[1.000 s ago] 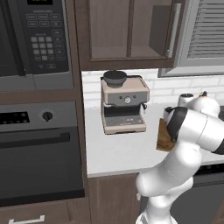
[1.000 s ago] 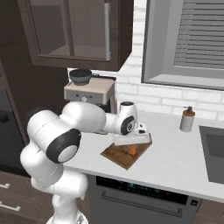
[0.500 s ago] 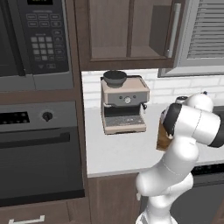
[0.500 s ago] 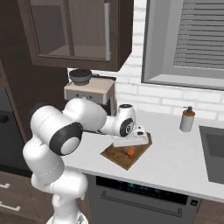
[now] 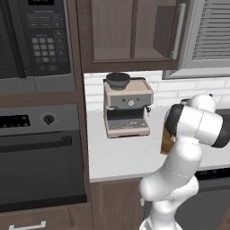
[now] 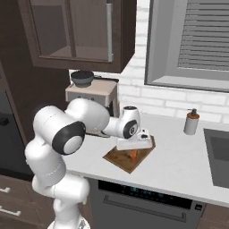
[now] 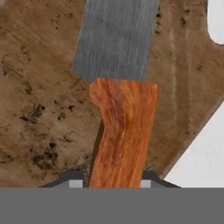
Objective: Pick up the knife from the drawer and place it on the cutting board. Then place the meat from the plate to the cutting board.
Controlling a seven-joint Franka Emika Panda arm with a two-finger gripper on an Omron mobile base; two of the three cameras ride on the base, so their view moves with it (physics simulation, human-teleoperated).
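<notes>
Knife (image 7: pixel 118 109), centre of the hand view: orange-brown grained wooden handle, flat brushed-grey steel blade toward the top, lying on the cutting board (image 7: pixel 39 109), a mottled medium-brown rectangular slab with a cut-out near the upper right corner. Gripper (image 7: pixel 111 181), bottom centre: dark fingertips flank the handle's end; whether they grip or have let go cannot be told. Step in hand, as judged: setting the knife on the board. Next calls for lifting clear, then fetching the meat. Right base view: board beside the boxy beige coffee machine (image 6: pixel 91 96) on the pale counter (image 6: pixel 179 165).
</notes>
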